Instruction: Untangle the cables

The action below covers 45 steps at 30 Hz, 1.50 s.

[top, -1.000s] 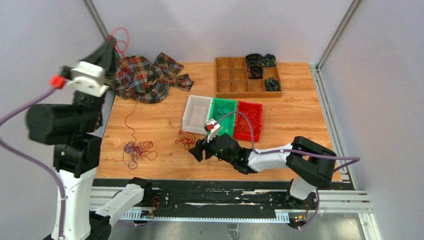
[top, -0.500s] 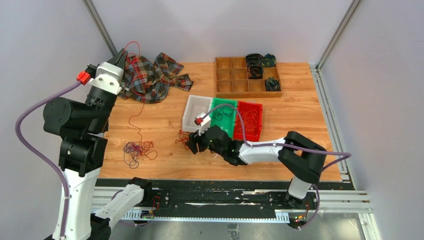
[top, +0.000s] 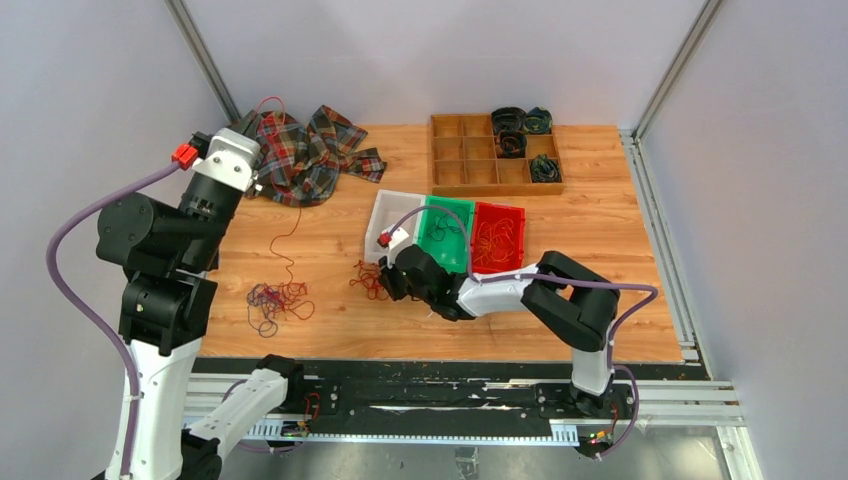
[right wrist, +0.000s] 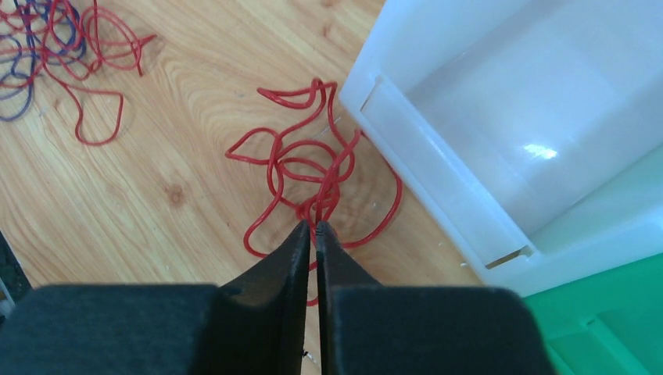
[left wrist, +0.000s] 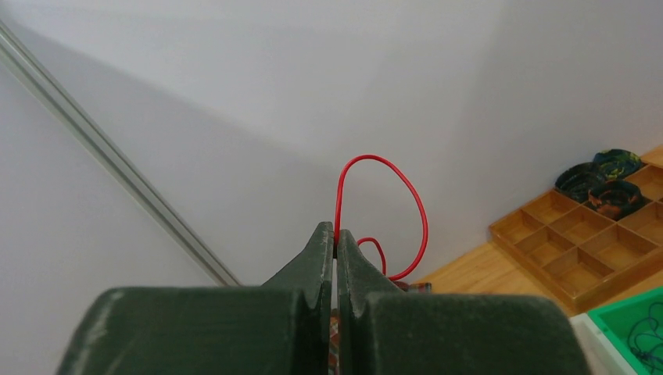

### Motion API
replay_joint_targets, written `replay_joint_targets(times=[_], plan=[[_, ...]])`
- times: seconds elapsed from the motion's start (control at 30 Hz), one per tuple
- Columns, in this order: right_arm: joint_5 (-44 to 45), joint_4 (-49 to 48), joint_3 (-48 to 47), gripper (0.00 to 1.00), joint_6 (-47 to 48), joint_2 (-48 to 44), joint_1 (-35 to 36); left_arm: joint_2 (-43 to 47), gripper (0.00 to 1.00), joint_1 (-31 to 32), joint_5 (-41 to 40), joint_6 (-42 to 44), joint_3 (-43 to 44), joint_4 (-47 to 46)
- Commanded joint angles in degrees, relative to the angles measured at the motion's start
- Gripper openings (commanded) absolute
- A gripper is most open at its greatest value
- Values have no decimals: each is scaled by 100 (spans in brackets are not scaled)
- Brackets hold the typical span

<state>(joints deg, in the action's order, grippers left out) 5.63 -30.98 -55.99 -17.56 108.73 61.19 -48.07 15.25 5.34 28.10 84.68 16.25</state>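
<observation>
Trailing up from a red-and-purple tangle on the wooden table, a red cable reaches the left gripper, which is raised near the plaid cloth. Its fingers pinch the strand, which loops above them. A separate red clump lies just beside the white bin. The right gripper meets the clump with fingers pressed together; whether it pinches a strand is unclear.

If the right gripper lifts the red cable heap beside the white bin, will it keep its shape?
Probably not: the red cable heap lies in loose loops, so it should sag. Thin wire, so likely light. Loops may catch the white bin.
</observation>
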Motion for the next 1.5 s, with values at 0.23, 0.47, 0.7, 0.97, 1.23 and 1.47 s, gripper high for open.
replay_joint_targets(times=[0.23, 0.47, 0.7, 0.97, 1.23, 1.47], plan=[[-133, 51, 53, 1, 255, -996, -374, 292, 1, 30, -45, 57, -508, 347], [-439, 780, -186, 29, 242, -1213, -384, 433, 1, 29, 10, 116, -647, 410], [-638, 861, -285, 50, -222, -599, -364, 490, 1, 31, 116, 160, -630, 562], [-565, 977, -744, 48, -180, 101, -370, 543, 1, 27, 134, 191, -582, 550], [-380, 875, -1012, 21, -50, 184, -375, 551, 1, 31, 112, 243, -630, 537], [-509, 1142, -1053, 1, 103, -303, -474, 555, 1, 31, 133, 267, -602, 568]])
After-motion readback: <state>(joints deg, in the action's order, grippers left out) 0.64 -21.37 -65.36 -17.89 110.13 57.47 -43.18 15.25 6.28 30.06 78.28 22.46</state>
